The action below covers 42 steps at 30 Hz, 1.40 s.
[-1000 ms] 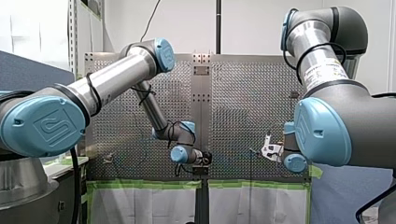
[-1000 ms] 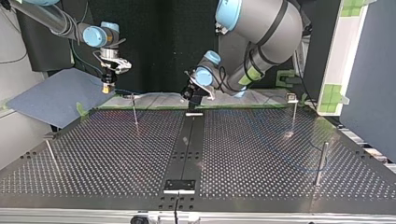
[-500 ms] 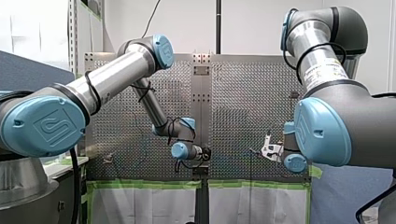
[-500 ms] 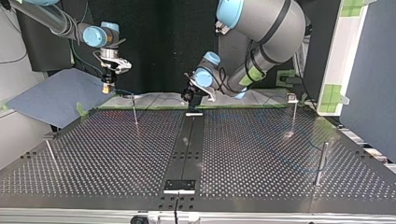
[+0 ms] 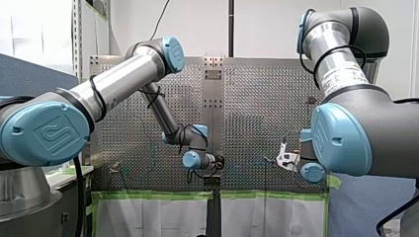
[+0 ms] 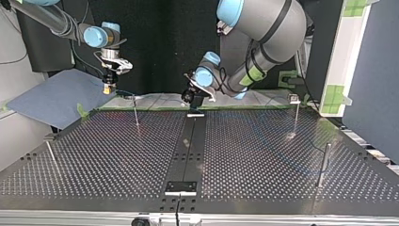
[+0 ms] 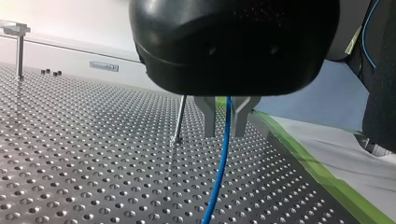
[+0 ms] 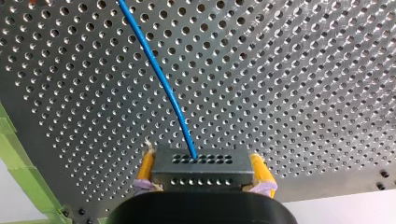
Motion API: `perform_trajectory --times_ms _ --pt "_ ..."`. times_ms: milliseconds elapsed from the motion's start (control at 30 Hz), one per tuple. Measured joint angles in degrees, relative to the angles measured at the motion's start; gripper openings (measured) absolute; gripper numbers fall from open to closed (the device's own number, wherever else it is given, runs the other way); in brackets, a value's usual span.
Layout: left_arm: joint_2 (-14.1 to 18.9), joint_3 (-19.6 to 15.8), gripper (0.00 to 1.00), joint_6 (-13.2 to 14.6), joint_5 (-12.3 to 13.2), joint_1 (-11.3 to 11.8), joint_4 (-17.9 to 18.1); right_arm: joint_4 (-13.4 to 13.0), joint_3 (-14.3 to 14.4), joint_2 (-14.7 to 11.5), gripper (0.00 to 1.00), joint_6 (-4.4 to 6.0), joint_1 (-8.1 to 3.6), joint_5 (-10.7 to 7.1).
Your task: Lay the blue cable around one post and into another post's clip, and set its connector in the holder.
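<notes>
While my right gripper (image 8: 203, 171) stays clamped, yellow pads on the connector (image 8: 201, 164) off the table's (image 6: 263, 155) edge, my left gripper (image 7: 224, 134) has edged towards the centre strip (image 6: 190, 150) (fingers slightly apart, blue cable (image 7: 218, 173) running between), probably taking up slack before routing.

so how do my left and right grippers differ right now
My left gripper has bare metal fingers; my right gripper has yellow pads. The left's stand apart with the blue cable running between them; the right is clamped on the grey connector. Both are on the same cable.
</notes>
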Motion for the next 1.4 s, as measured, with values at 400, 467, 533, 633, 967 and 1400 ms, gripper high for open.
perform_trajectory --times_ms 400,467,533,633,967,1400 --pt "0.0 -0.02 0.07 0.83 -3.49 -0.18 -0.12 0.16 0.01 0.0 0.02 0.0 0.0 0.0" --pt "0.0 -0.01 0.07 1.16 -4.0 -0.24 -0.23 0.24 0.02 0.0 0.02 0.0 0.0 0.0" --pt "0.0 -0.01 0.04 1.34 -4.23 -0.3 -0.31 0.29 0.02 0.0 0.02 0.0 0.02 0.0" --pt "-0.01 -0.01 0.04 1.61 -4.41 -0.38 -0.42 0.33 0.01 0.0 0.02 0.0 0.11 0.0" --pt "0.0 -0.01 0.22 1.77 -4.51 -0.52 -0.97 0.35 0.02 0.0 0.02 0.0 0.26 -0.01" --pt "0.0 -0.02 0.26 1.49 -4.66 -0.54 -1.37 0.35 0.01 -0.02 0.02 0.0 0.27 0.0"
